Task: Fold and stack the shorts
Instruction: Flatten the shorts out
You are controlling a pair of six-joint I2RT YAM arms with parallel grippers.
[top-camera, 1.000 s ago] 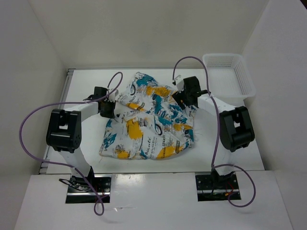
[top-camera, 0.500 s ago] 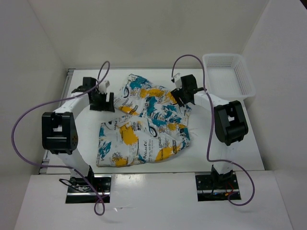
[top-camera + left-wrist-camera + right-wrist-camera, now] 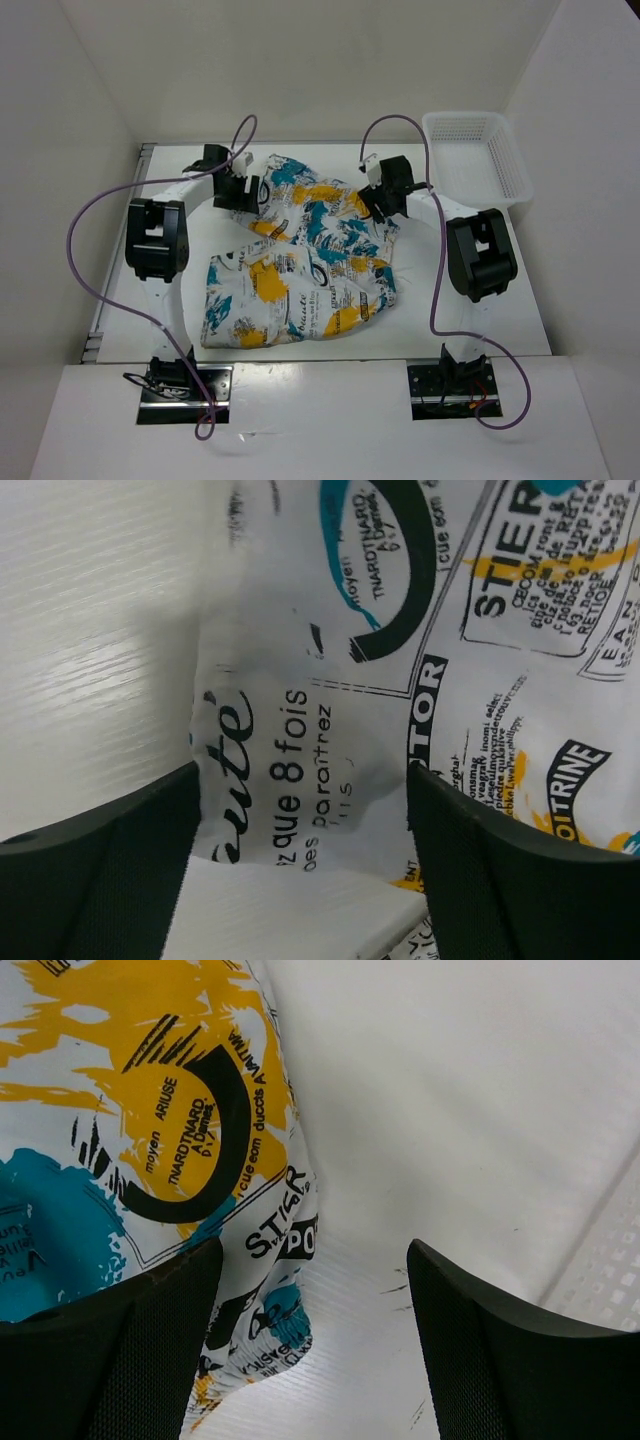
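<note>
The printed shorts [image 3: 305, 255] lie spread on the white table, with one part folded toward the front and another reaching to the back. My left gripper [image 3: 243, 190] hangs over their back left corner. In the left wrist view its jaws stand wide apart, and the shorts [image 3: 480, 630] edge lies loose between the fingers [image 3: 100, 880] of the left gripper [image 3: 305, 850]. My right gripper [image 3: 385, 200] is at the back right edge. It is open too [image 3: 315, 1340], with the shorts [image 3: 130, 1110] hem beside its left finger [image 3: 110, 1350] and bare table between the jaws.
A white mesh basket [image 3: 462, 116] stands at the back right corner, its wall [image 3: 615, 1260] just right of my right gripper. White walls close in the table on three sides. Purple cables loop above both arms.
My left gripper let go of the shorts' left side, opened, swung out left, then came in over the back left corner. The shorts settled flatter. My right gripper stayed about where it was.
</note>
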